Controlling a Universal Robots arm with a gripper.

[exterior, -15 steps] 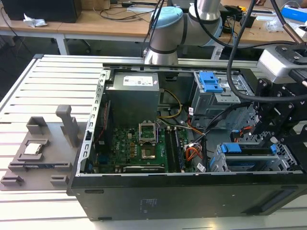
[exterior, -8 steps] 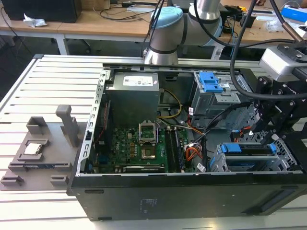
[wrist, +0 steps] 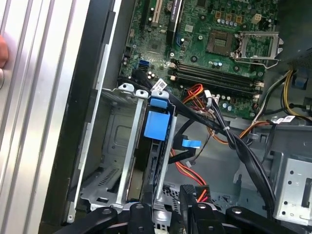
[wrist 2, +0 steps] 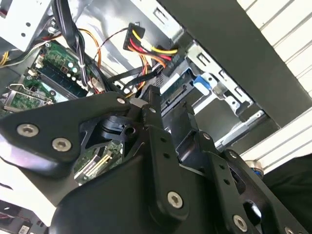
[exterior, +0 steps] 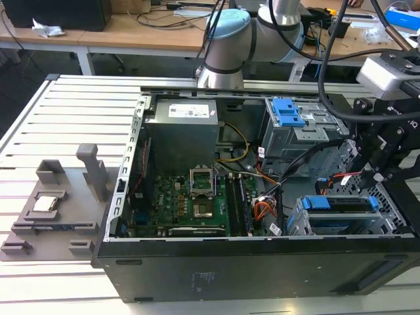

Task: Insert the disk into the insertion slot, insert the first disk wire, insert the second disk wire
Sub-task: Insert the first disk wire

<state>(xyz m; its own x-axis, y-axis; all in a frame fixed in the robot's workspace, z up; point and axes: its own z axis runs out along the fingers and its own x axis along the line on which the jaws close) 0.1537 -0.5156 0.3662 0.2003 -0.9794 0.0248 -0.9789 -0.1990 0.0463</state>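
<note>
Computer case (exterior: 249,269) lies open on a slatted table (exterior: 65,131), its black side wall nearest in the exterior view. Just inside that wall, at the case's end toward the exterior view's right, the insertion slot (exterior: 296,224) holds the disk (exterior: 344,207). The disk stands on edge in the bay with its blue carrier handle facing the case's middle. The gripper (exterior: 375,172) hangs inside the case just above the disk's far edge; it is part open, but whether it has hold of anything cannot be told. Orange, red and yellow wires (exterior: 262,211) lie beside the slot toward the case's middle, and in the second wrist view a black connector (wrist 2: 134,36) on such wires sits apart from the disk. Deeper in the case lies the motherboard (exterior: 197,203). Against the case's far wall stand a taller cage (exterior: 298,134) with a blue latch (exterior: 287,111) and the power supply (exterior: 180,131). The arm (exterior: 226,46) rises behind the case
</note>
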